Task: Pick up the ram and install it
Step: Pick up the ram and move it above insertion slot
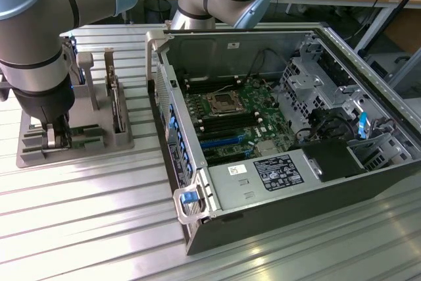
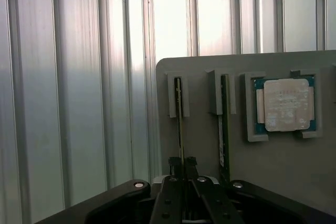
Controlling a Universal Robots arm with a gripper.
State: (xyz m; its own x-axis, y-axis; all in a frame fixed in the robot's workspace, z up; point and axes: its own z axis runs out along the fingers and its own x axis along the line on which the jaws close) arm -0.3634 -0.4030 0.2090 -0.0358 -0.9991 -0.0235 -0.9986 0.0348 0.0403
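Step in hand: pick-up. Tool (image 2: 183, 162) narrow, pinched on the ram (image 2: 179, 114), which stands on edge in a slot of the grey holder (image 2: 283, 171) by the counter's (image 2: 79, 103) edge at the exterior view's left. Judged: freeing it calls for a straight pull, no twist.

We find the holder (image 1: 122, 137) on the worktop (image 1: 99, 228), at the exterior view's left of the open computer case (image 1: 263, 228). In its slots the ram stick (image 2: 179, 119) stands on edge inside the closed tool (image 2: 183, 160), a second stick (image 2: 224, 124) just beside it, the processor (image 2: 285, 104) past that.
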